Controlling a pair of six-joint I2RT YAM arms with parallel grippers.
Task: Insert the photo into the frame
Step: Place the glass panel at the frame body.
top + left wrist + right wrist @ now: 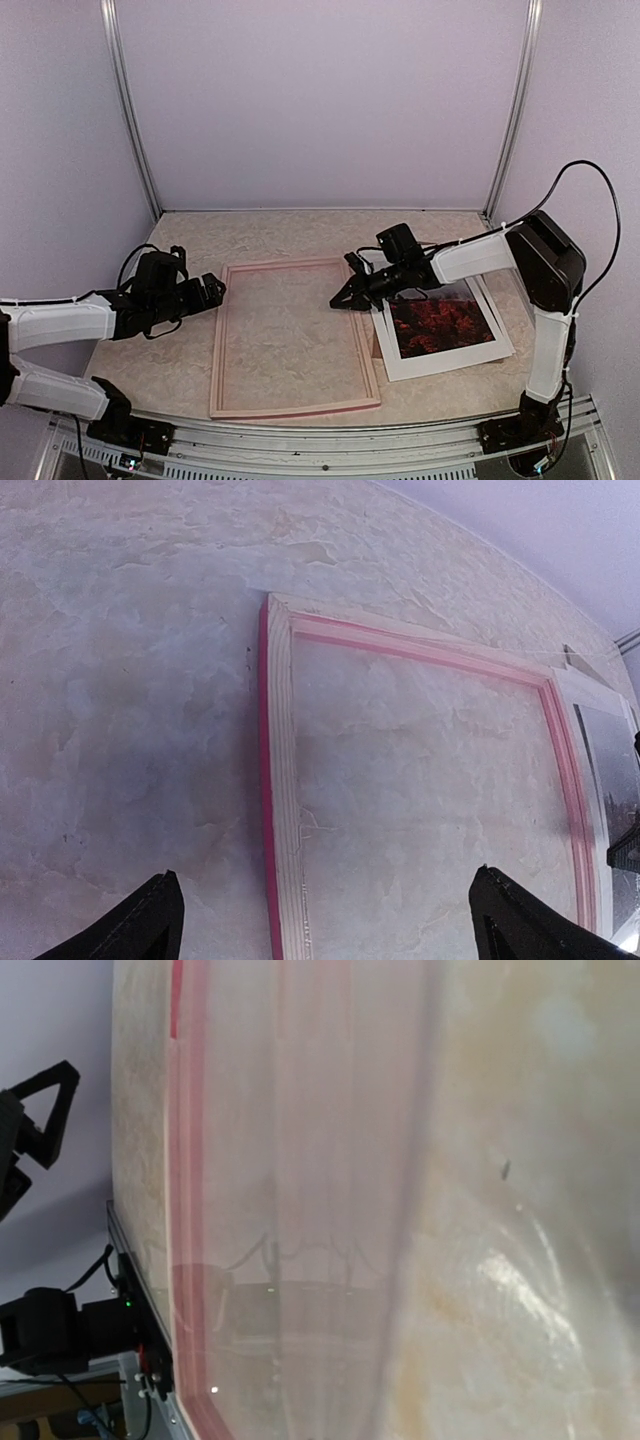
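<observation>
**Frame back-up, print not yet loaded.** The frame [219, 340] lies on the table [270, 235] with its pale wood back upward. The photo [440, 325] lies face-up at the frame's 3 o'clock, against the right rail. The left fingers [150, 925] are spread wide at the 9 o'clock rail. The right fingers [345, 297] hover over the 2 o'clock rail, and it cannot be told whether they are apart or together. The print probably must go in face-down. Pinch only its white border, turn it over, and square its corners to the opening while the left arm steadies the frame.
</observation>
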